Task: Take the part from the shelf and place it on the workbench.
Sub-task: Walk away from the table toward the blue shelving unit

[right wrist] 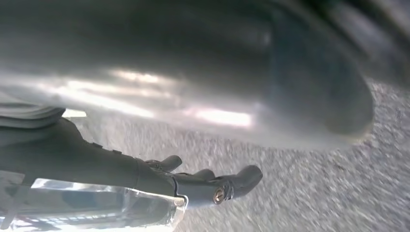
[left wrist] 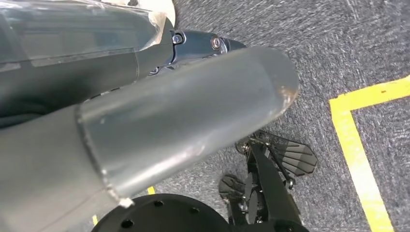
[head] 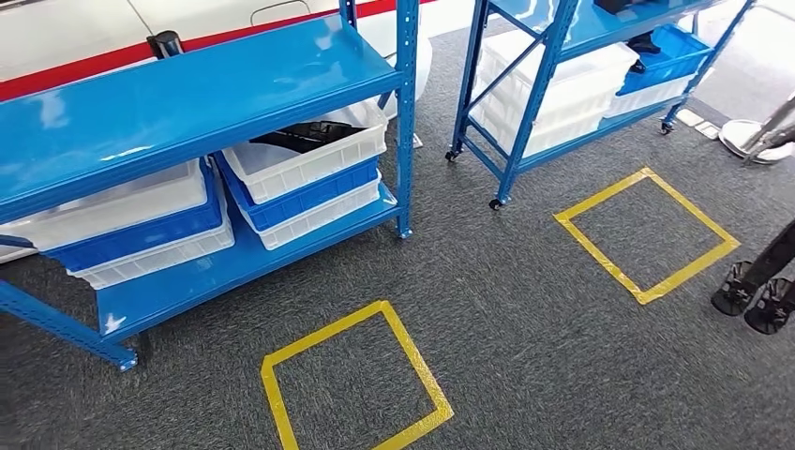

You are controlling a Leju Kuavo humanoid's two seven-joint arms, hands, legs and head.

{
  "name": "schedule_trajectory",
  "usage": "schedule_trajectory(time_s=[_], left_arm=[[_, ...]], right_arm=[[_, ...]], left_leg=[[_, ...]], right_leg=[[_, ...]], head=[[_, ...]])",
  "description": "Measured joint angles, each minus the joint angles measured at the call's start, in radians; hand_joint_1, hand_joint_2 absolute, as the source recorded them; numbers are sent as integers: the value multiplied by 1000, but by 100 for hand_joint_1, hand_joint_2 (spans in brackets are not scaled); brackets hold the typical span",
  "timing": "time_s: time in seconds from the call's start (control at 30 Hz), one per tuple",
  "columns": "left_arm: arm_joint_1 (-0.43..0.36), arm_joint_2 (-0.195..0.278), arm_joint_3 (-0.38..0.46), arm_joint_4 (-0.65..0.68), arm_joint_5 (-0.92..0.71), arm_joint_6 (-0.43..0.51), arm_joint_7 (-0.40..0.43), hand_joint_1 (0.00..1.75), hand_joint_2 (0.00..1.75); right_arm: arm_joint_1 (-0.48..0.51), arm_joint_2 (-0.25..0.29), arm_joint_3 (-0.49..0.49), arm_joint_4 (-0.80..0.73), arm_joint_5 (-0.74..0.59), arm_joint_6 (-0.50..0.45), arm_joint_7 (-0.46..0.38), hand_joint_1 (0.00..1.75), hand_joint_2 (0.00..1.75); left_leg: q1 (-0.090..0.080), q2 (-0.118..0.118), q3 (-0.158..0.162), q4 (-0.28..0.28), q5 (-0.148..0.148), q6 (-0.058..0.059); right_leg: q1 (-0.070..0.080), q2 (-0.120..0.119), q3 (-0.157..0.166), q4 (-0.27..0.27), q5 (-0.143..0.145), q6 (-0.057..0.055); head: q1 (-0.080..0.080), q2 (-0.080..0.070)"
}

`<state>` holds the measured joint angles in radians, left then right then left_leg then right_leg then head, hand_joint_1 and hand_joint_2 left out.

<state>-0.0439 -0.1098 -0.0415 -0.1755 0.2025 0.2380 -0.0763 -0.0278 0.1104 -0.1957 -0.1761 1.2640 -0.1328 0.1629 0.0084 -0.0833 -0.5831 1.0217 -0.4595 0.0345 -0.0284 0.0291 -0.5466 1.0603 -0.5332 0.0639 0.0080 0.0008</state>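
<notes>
A black part [head: 309,134] lies in the top white bin [head: 314,164] of a stack on the lower level of the blue shelf rack [head: 187,103], seen in the head view at the upper left. My left hand [left wrist: 193,111] hangs over the grey carpet, its thick grey thumb [left wrist: 203,125] and dark fingers [left wrist: 203,43] stretched out with nothing in them. My right hand [right wrist: 193,181] also hangs above the carpet, its dark fingers [right wrist: 241,179] apart and holding nothing.
A second blue rack [head: 532,112] on wheels stands at the upper right with white and blue bins. Two yellow tape squares [head: 420,361] [head: 600,259] mark the carpet in front of the racks. A white round base [head: 750,139] and a dark footed object [head: 759,291] sit at the right edge.
</notes>
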Motion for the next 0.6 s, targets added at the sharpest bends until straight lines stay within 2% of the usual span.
schedule_trajectory(time_s=[0.03,0.1,0.13,0.17,0.2,0.27,0.33,0.4,0.5,0.53,0.57,0.6], left_arm=[[0,0,0,0,1,2,0,0,0],[3,1,1,0,3,4,0,0,0],[5,1,2,0,5,5,0,0,0],[7,1,2,0,5,6,0,0,0],[7,1,2,0,6,6,0,0,0],[6,0,2,0,6,6,-1,0,0],[5,0,2,0,7,6,-1,0,0],[6,0,2,0,7,6,-1,0,0],[6,0,2,0,7,6,-1,0,0],[6,0,2,0,7,6,-1,0,0],[7,0,2,0,7,6,-1,0,0],[6,0,2,0,7,6,-1,0,0]], right_arm=[[-1,0,1,0,2,0,0,0,0],[-4,1,3,0,4,0,0,0,0],[-6,2,3,0,4,0,0,0,0],[-7,3,4,0,4,0,0,0,0],[-6,4,5,0,5,0,-1,0,0],[-4,4,7,0,5,0,-1,0,0],[-2,3,9,0,5,0,-1,0,0],[-1,2,10,0,5,0,-1,0,0],[-1,2,10,0,5,0,-1,0,0],[-1,2,10,0,5,0,-1,0,0],[-2,2,10,0,5,0,-1,0,0],[-3,3,10,0,5,0,-1,0,0]], left_leg=[[-1,-7,0,2,-2,-6],[-2,-18,-3,1,-2,-15],[0,-18,-4,2,-3,-18],[1,-6,-9,13,-11,-21],[2,14,-23,42,-29,-25],[2,60,-79,158,-91,-32],[3,76,-141,278,-137,-36],[3,79,-163,318,-145,-36],[3,80,-163,318,-143,-36],[3,80,-156,302,-130,-34],[2,83,-137,263,-104,-31],[-3,100,-101,188,-71,-23]], right_leg=[[0,7,9,-26,11,-6],[3,1,14,-32,16,-25],[1,-5,17,-33,17,-32],[-1,-12,21,-34,19,-39],[-3,-21,22,-35,20,-46],[2,-40,23,-35,18,-58],[7,-60,23,-35,14,-65],[9,-71,24,-35,12,-67],[10,-72,24,-35,12,-68],[11,-77,25,-35,11,-69],[12,-84,28,-35,10,-70],[16,-98,31,-35,5,-68]], head=[[0,0],[0,0],[-1,0],[-2,0],[-5,0],[-12,0],[-14,0],[-14,0],[-14,0],[-14,0],[-14,0],[-14,0]])
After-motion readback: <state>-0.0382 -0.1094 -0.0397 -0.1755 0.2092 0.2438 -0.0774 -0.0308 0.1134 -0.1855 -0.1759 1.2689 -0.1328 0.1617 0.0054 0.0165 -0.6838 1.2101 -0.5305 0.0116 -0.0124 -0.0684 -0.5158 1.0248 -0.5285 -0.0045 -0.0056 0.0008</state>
